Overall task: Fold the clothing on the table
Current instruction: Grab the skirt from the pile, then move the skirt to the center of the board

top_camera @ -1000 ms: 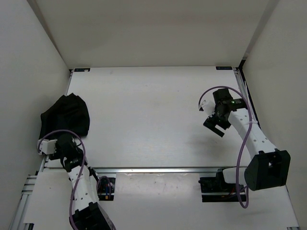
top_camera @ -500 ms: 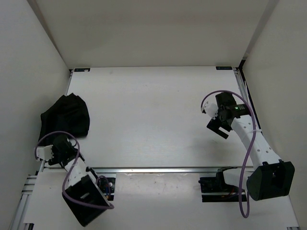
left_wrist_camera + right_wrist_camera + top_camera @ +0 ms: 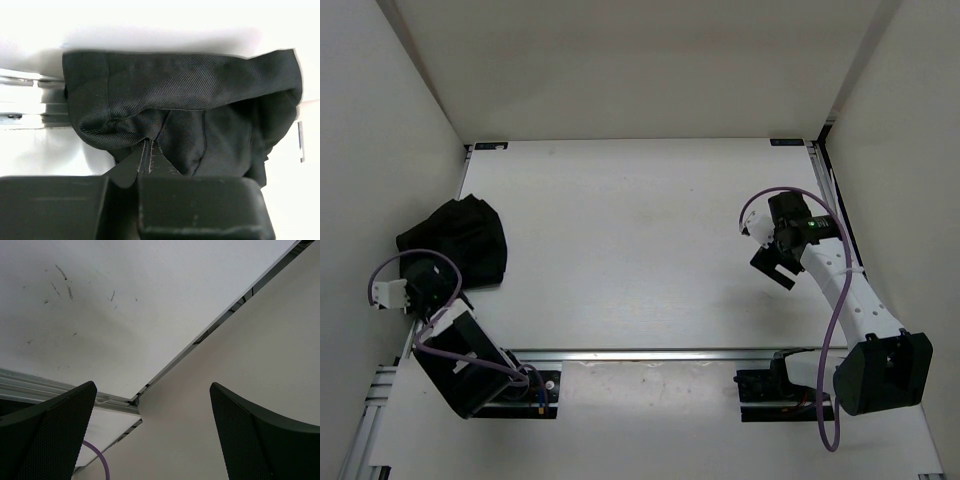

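Bunching into a dark heap, the clothing sits at the left edge of the table, its outer side reaching past the rim toward the side wall. From above, its black fabric merges with the black left gripper at its near edge, so the fingertips cannot be picked out there.

The left wrist view is clearer. The clothing fills the middle of the picture, draped over an aluminium rail on the left, and a seamed fold runs down into the narrow slit between the two fingers. The left gripper looks pressed together on that fold. How deep the fabric goes is hidden by the fingers, which are cut off by the bottom of the picture. What kind of garment it is cannot be made out.

The right gripper hangs above the table's right side, well apart from the clothing. In its own view the right gripper has its fingers spread wide with nothing between them. Only the table, a wall and a bit of purple cable show beyond.
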You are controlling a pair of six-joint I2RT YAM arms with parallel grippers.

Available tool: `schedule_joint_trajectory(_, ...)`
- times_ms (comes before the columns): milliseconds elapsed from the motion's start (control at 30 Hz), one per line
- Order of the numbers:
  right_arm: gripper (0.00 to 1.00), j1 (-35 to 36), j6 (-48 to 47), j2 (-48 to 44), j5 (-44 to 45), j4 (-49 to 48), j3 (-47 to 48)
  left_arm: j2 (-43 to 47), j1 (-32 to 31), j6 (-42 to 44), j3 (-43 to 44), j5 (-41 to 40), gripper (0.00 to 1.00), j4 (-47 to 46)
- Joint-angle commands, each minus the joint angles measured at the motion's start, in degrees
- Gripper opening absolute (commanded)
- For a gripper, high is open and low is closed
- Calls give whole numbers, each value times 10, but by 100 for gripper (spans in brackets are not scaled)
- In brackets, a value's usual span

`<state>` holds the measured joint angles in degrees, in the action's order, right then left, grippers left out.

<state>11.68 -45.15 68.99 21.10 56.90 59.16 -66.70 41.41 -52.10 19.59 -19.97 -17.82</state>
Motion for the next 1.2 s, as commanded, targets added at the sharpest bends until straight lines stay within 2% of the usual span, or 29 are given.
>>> schedule_joint_trajectory(0, 99, 2, 8, 4, 9, 0, 16, -9, -9, 2, 29, 16, 0, 2)
schedule_joint_trajectory(133, 99, -2, 12, 3, 2, -7, 10, 2, -32, 6, 44, 10, 0, 37)
schedule_joint_trajectory(300, 99, -11, 39, 20, -25, -28, 11, 72, -87, 41, 64, 6, 0, 61)
schedule_joint_trajectory(500, 100, -23, 71, 37, -58, -60, 4, 172, -199, 109, 91, 19, 0, 114)
schedule_joint_trajectory(600, 99, -32, 87, 47, -81, -81, 3, 214, -292, 146, 103, 15, 0, 147)
schedule_joint_trajectory(667, 99, -40, 92, 57, -94, -93, 3, 233, -339, 160, 111, 23, 0, 163)
schedule_joint_trajectory(800, 99, -47, 110, 69, -120, -123, 3, 238, -394, 191, 142, 78, 0, 193)
schedule_joint_trajectory(900, 99, -47, 123, 80, -140, -130, 4, 249, -390, 207, 155, 72, 0, 217)
schedule_joint_trajectory(1033, 100, -37, 120, 79, -151, -142, 3, 264, -348, 221, 177, 117, 0, 256)
schedule_joint_trajectory(1167, 99, -33, 119, 77, -153, -156, -7, 282, -324, 203, 160, 169, 0, 265)
